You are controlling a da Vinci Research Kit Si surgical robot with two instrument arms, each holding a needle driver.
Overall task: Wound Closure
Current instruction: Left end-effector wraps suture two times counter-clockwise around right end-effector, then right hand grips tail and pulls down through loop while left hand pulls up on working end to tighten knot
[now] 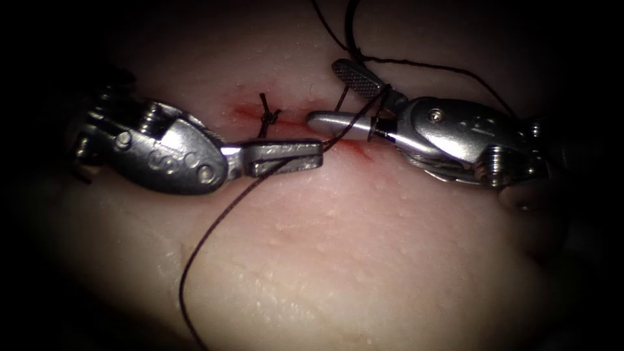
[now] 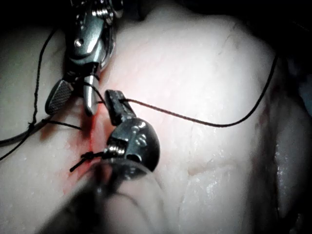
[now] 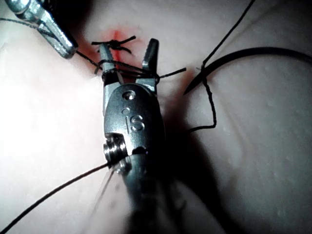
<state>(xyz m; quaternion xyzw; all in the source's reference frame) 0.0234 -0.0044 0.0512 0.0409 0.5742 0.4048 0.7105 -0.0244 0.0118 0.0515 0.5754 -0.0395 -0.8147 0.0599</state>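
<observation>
Tissue (image 1: pixel 338 260) fills the endoscope picture, pale and bumpy, with the cut (image 1: pixel 286 127) running across the upper middle. Red fluid (image 1: pixel 244 112) marks the cut. A tied knot (image 1: pixel 268 116) with short ends sits on the cut, just left of the picture's middle.

Coming from the left of the picture, the left hand (image 1: pixel 286 158) has its two jaws pressed together on the thread (image 1: pixel 214 227). From there the thread runs down in a long curve to the lower left of the picture.

Coming from the right, the right hand (image 1: pixel 335 97) has its jaws wide apart. They grip nothing, but thread is wound around them near their base. Its tips are just right of the knot and close to the left hand's tip.

In the right wrist view the needle (image 3: pixel 253 54) lies on the tissue, a dark curve away from both hands. No hand holds it. I cannot tell if its tip is in the tissue.
</observation>
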